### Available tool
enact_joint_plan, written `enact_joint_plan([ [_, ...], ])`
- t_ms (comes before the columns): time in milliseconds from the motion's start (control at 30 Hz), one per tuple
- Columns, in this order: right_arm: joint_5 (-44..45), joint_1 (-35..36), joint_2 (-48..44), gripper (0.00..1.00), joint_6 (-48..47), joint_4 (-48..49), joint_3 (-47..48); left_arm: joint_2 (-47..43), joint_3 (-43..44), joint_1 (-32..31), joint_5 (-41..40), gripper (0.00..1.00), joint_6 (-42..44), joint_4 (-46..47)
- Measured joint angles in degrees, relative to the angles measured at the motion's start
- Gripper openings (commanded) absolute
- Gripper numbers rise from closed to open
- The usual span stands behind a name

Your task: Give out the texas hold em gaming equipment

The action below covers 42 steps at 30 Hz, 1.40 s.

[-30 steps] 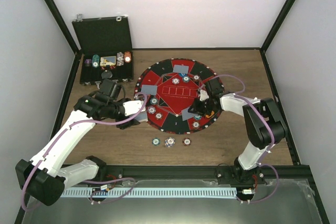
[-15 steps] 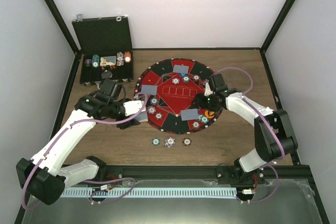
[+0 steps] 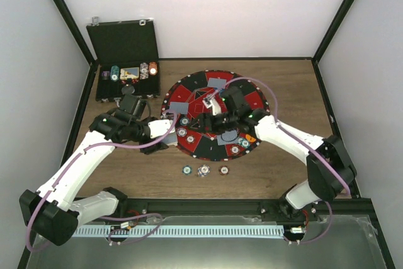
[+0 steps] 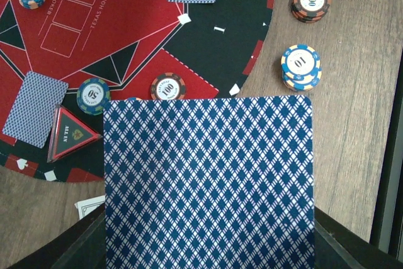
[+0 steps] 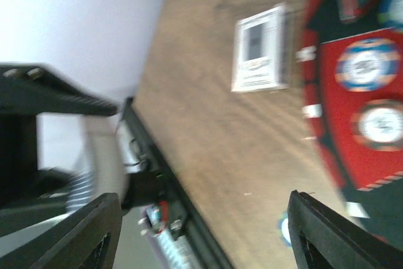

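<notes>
The wooden table point(image 3: 283, 168) carries a round red-and-black mat point(image 3: 208, 148) at its centre. A black case point(image 3: 123, 42) stands open at the far left corner.

The left gripper point(image 4: 208, 247) sits at the mat's left edge. Its jaws are closed on the sides of a blue-patterned card point(image 4: 208, 181), which fills the lower half of the wrist view. Whether that is one card or a pack cannot be told. Just beyond the held card's far edge, on the mat, lie a green 50 chip point(image 4: 93, 96), a brown 100 chip point(image 4: 168, 87) and a triangular marker point(image 4: 69, 135). Another card point(image 4: 34, 108) lies face down to the left of those.

The right gripper point(image 5: 200, 231) reaches over the middle of the mat. Its fingers point(image 5: 85, 234) are spread wide with nothing between them. Its blurred view shows a pale card point(image 5: 261, 48) on bare wood just off the mat's rim.

Off the mat's near edge, close to the left gripper, a blue-and-white chip stack point(image 4: 301, 67) and a brown stack point(image 4: 310, 3) rest on the wood. An orange disc point(image 3: 250, 137) lies on the mat's near right edge, beside the right arm.
</notes>
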Motion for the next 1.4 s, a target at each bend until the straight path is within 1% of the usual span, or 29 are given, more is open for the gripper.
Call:
enact_joint_plan([
  [133, -5.6, 3.8, 0.3, 0.75, 5.0, 7.7, -0.6, 0.0, 0.1, 0.0, 0.0, 0.09, 0.0, 0.0],
  [267, -8.4, 5.2, 1.1, 0.74, 8.4, 12.8, -0.9, 0.0, 0.1, 0.0, 0.0, 0.09, 0.0, 0.0],
  [567, -10.4, 9.1, 6.4, 0.74, 11.8, 17.3, -0.1, 0.0, 0.1, 0.0, 0.1, 0.10, 0.0, 0.0],
  [867, -12.1, 11.6, 12.5, 0.72, 14.6, 21.7, 3.0, 0.0, 0.1, 0.0, 0.1, 0.10, 0.0, 0.0],
  [1067, -12.4, 11.9, 15.5, 0.66, 15.8, 22.9, 5.2, 0.0, 0.1, 0.0, 0.2, 0.09, 0.0, 0.0],
  [1267, -12.4, 11.8, 16.4, 0.59, 15.6, 22.9, 6.1, -0.1, 0.1, 0.0, 0.0, 0.09, 0.2, -0.3],
  [1400, -12.5, 11.1, 16.1, 0.53, 15.4, 24.0, 5.2, -0.1, 0.0, 0.0, -0.1, 0.09, 0.2, -0.4],
])
